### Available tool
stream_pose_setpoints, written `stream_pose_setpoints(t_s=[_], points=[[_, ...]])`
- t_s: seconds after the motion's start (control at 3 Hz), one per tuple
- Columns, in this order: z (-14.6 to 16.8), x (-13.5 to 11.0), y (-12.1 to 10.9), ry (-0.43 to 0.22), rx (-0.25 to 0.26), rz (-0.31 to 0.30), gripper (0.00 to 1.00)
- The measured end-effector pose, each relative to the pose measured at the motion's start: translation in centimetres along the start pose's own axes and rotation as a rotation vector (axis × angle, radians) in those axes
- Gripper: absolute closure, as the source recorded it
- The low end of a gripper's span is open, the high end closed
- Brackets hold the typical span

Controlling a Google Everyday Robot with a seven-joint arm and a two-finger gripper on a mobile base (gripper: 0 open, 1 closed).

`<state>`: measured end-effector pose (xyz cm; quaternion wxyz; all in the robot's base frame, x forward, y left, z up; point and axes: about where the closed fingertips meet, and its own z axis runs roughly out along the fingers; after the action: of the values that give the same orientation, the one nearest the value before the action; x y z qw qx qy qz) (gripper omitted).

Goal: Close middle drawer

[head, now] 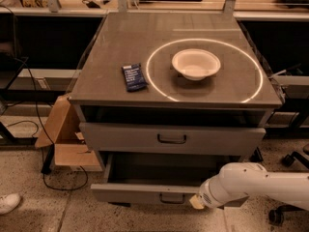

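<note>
The middle drawer (145,193) is the grey one with a low slim front and a small dark bar handle (166,197). It stands pulled out from the cabinet, with its dark inside showing. Above it is the taller grey drawer (120,138) with its own handle, sitting nearly flush. My white arm (256,185) comes in from the lower right. My gripper (195,202) is at the right part of the middle drawer's front panel, against it or just in front of it. A lower drawer is not in view.
On the cabinet top (111,42) lie a dark blue packet (133,76) and a white bowl (195,64) inside a lit ring. A cardboard box (67,139) stands at the cabinet's left. A shoe (7,203) is at lower left, chair casters (289,159) at right.
</note>
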<state>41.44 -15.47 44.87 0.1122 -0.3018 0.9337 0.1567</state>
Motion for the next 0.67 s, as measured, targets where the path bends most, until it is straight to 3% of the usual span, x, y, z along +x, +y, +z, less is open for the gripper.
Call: stream_pose_setpoints(t_s=[0.67], points=[[2.1, 6.6, -2.2, 0.137, 0.004, 0.136, 1.00]])
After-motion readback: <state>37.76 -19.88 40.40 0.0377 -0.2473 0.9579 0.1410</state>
